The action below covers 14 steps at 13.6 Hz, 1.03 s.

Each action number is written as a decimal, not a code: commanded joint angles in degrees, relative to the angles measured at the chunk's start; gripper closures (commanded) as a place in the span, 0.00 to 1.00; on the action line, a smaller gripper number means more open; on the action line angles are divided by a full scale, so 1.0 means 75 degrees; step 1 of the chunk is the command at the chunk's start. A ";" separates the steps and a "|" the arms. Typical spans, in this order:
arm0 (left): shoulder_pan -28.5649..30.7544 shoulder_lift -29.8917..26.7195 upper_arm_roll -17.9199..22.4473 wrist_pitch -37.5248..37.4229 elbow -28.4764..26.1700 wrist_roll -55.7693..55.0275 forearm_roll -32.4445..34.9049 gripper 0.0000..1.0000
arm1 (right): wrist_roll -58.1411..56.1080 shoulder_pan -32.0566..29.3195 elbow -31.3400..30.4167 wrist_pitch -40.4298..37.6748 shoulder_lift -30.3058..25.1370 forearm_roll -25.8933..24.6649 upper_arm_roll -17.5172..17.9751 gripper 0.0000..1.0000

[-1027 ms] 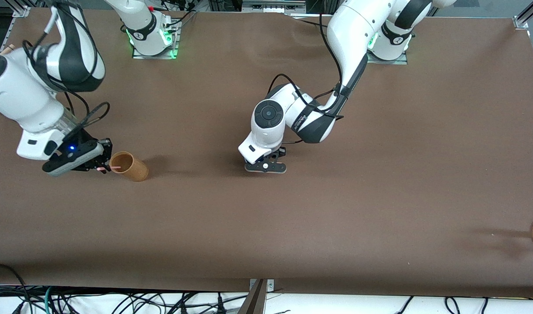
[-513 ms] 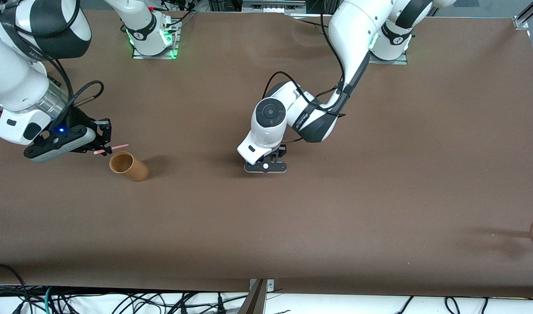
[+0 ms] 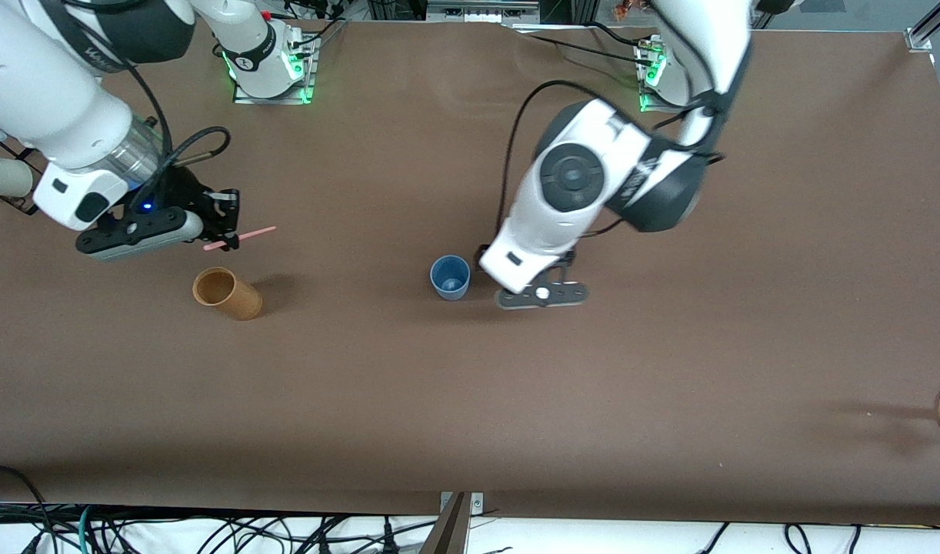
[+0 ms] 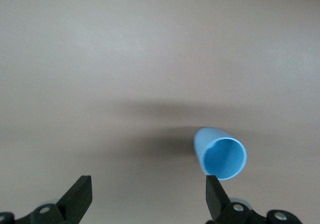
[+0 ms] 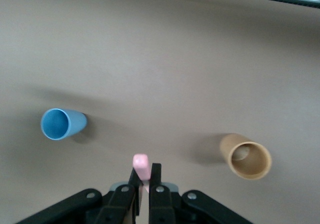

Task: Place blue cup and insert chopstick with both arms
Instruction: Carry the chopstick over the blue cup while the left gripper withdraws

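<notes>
blue cup (image 3: 450,277) upright on bare table (image 3: 670,369), left pincer (image 3: 543,295) crowding one side, tan cup (image 3: 225,292) well apart, open table between

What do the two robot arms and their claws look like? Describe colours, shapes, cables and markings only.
Both arms are glossy white, rounded shells with black joint bands and loose black cables. The left arm has a round dark cap; the right arm has a clear wrist ring and blue light. The left claw and right claw are black, two-fingered.

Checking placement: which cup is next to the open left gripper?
The blue cup, upright beside the left gripper; the tan cup stands toward the right arm's end.
</notes>
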 commanded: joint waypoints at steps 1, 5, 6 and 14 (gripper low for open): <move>0.0691 -0.0803 -0.0033 -0.0487 -0.0348 0.0754 -0.0175 0.00 | 0.1559 0.0417 0.0109 0.0512 0.0163 -0.0007 0.0322 1.00; 0.1886 -0.1798 -0.0056 -0.1085 -0.0745 0.1537 -0.0152 0.00 | 0.3798 0.1600 0.0108 0.1847 0.0899 -0.1105 0.0322 1.00; 0.2179 -0.2010 -0.0056 -0.1260 -0.0851 0.1970 -0.0152 0.00 | 0.4430 0.1870 0.0108 0.2198 0.1145 -0.1504 0.0322 1.00; 0.3471 -0.3311 -0.0021 -0.2000 -0.1810 0.4713 0.0925 0.00 | 0.7670 0.3067 0.0120 0.3325 0.2283 -0.4179 0.0310 1.00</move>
